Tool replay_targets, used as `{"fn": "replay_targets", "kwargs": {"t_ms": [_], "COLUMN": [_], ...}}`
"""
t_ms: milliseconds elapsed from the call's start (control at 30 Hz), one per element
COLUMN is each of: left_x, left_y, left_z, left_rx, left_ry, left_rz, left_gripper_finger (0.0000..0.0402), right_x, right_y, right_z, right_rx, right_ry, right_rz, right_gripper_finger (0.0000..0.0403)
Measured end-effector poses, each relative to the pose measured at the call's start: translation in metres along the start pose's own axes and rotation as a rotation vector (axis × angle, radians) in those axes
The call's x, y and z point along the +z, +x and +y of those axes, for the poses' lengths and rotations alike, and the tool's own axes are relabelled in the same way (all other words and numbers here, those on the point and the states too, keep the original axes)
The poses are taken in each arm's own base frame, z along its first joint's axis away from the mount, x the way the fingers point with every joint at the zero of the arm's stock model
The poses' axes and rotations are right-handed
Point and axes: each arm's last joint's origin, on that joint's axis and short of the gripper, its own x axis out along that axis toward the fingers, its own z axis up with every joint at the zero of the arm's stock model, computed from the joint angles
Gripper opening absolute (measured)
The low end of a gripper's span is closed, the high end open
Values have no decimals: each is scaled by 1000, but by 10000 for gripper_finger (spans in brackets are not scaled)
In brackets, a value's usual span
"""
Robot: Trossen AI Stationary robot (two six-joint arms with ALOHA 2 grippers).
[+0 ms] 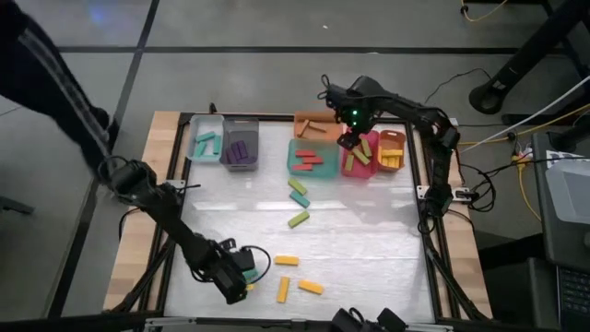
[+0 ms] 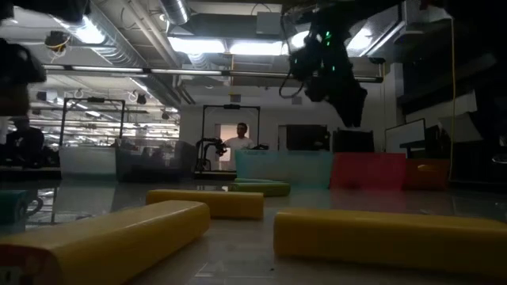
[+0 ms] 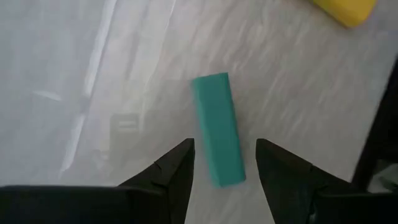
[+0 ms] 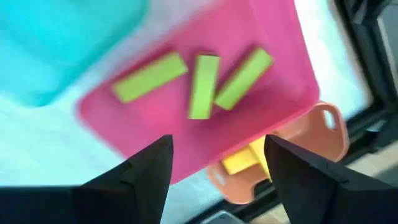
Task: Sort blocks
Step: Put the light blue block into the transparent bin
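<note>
My left gripper [image 3: 224,146] is open near the table's near-left corner [image 1: 238,267]. Its fingers stand on either side of the near end of a teal block [image 3: 217,127] that lies flat on the table, and I see no touch. My right gripper [image 4: 217,140] is open and empty. It hovers over the pink bin [image 4: 280,56] at the far side [image 1: 350,140], where three olive green blocks [image 4: 203,84] lie. Two more olive green blocks [image 1: 298,201] and a teal one lie mid-table, and three yellow blocks [image 1: 287,261] lie near the near edge.
A row of bins stands along the far edge: a light teal bin [image 1: 205,148], a grey bin with purple blocks [image 1: 240,149], an orange bin [image 1: 313,123], a teal bin with red blocks [image 1: 293,164] and an orange bin with yellow blocks [image 1: 394,138]. A person stands far off in the room [image 2: 240,138].
</note>
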Motion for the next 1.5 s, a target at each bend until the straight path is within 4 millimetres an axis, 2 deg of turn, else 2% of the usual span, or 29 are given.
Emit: {"fn": "replay_targets", "kwargs": {"t_ms": [233,367,500,667,900,1133,1300,1500], "left_x": [-4,-6,-6,-7,-1,18,26,35], "left_y": [28,37,42,45,45,29,-2,-49], "left_z": [-2,-2,-4,-3,2,17,39,81], "left_rx": [53,68,74,88,99,113,221,426], "left_ry": [2,3,10,21,11,-60,-44,-56], "left_rz": [29,37,28,34,43,7,-2,-32], "left_gripper_finger": [159,159,159,146,40,40,46,43], "right_x": [-15,-19,-23,-32,-56,-85,-94,-92], "right_y": [-26,-32,-35,-39,-44,-46,-45,-34], "right_z": [7,27,58,106,171,216,240,265], "right_rx": [124,135,138,153,188,227,222,246], "right_ry": [26,-33,-120,-257,-447,-530,-502,-526], "right_rz": [-98,-140,-179,-261,-364,-409,-490,-536], "right_gripper_finger": [253,253,253,253,253,253,253,253]}}
